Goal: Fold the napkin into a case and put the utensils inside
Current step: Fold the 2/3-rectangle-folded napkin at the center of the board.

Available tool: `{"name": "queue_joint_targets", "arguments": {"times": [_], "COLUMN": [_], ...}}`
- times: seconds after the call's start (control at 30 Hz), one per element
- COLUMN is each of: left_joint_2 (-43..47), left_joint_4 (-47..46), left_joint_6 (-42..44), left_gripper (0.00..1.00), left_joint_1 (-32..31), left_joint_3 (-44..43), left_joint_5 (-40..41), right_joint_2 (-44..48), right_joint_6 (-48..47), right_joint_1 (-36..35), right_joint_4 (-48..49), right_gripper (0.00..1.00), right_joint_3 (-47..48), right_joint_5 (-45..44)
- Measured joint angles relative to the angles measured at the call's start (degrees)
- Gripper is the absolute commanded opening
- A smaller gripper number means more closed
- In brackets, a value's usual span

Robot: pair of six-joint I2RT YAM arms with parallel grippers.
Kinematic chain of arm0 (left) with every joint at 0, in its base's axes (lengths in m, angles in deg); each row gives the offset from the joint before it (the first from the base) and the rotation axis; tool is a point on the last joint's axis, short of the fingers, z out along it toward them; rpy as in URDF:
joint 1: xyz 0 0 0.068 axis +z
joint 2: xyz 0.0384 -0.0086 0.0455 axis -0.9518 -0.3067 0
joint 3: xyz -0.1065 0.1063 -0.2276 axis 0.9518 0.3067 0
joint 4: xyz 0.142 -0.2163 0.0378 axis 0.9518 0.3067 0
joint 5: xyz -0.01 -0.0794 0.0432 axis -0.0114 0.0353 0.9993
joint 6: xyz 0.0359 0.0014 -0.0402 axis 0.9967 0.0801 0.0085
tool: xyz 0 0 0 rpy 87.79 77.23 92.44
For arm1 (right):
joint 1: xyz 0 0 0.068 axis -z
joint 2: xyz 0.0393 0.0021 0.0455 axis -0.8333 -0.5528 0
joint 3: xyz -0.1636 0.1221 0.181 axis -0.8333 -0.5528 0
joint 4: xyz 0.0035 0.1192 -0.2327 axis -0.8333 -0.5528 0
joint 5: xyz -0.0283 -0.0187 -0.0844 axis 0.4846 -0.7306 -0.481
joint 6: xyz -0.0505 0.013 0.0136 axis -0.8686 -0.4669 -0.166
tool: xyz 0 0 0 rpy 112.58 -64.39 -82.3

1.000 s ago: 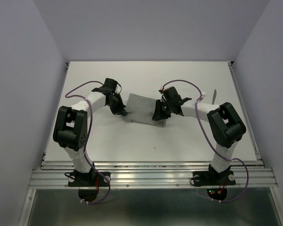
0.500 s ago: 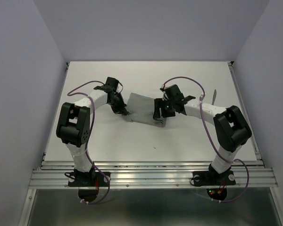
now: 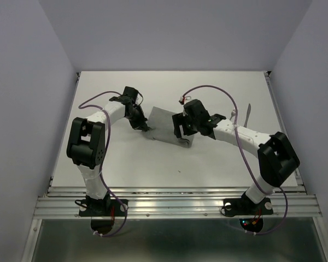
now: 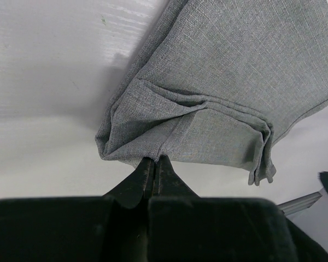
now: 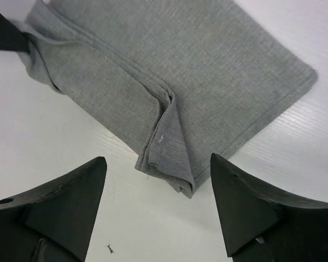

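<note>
Right gripper (image 5: 157,161) sprung wide since second ago, napkin (image 5: 208,71) released, folded corner lying between its jaws. Left gripper (image 4: 154,162) clamped on napkin's left edge, mid-table (image 3: 126,164). Utensil (image 3: 248,111) beyond right arm, partly hidden, type unclear.

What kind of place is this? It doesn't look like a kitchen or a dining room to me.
Probably a robot test booth in a lab, not a home: plain walls box in a white table, and the left arm and right arm are bolted to a metal rail.
</note>
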Motion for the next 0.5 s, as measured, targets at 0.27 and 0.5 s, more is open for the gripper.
{"name": "queue_joint_targets", "arguments": {"times": [0.27, 0.5], "left_joint_2": [-1.40, -1.40], "left_joint_4": [0.94, 1.42], "left_joint_6": [0.02, 0.20], "left_gripper": [0.00, 0.00], "left_joint_1": [0.00, 0.00], "left_joint_3": [-1.29, -1.40], "left_joint_5": [0.07, 0.11], "right_joint_2": [-8.46, -10.47], "right_joint_6": [-4.92, -4.96], "right_joint_1": [-7.58, -8.83], "right_joint_4": [-2.95, -2.80], "right_gripper": [0.73, 0.50], "right_joint_3": [1.40, 2.71], "right_joint_5": [-6.40, -12.41]}}
